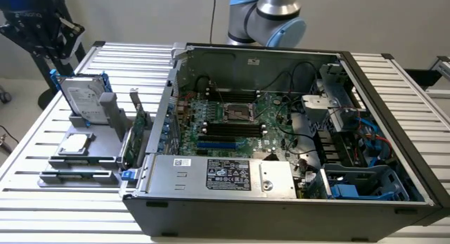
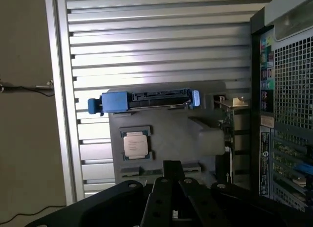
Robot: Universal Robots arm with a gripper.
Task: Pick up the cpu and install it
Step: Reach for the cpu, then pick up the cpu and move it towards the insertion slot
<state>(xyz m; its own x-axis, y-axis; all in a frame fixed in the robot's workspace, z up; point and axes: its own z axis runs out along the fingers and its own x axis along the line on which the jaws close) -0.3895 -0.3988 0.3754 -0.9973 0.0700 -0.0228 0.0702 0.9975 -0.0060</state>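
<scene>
The cpu (image 1: 75, 144) (image 2: 135, 144) is a small silver square lying flat in a recess of the grey holder (image 1: 105, 149) (image 2: 171, 134), at the exterior view's left beside the open computer case (image 1: 281, 212). Inside the case, the motherboard's square cpu socket (image 1: 237, 113) has a metal frame around it. In the wrist view my gripper (image 2: 171, 167) hangs well above the holder, shut with nothing in it. Its tip shows over the holder's edge, a short way from the cpu.
A silver hard drive in a blue bracket (image 1: 84, 99) (image 2: 146, 100) stands on the holder behind the cpu. Green circuit cards (image 1: 140, 130) stand between holder and case. A black assembly with cables (image 1: 35, 28) hangs over the slatted table's (image 1: 42, 212) far left corner.
</scene>
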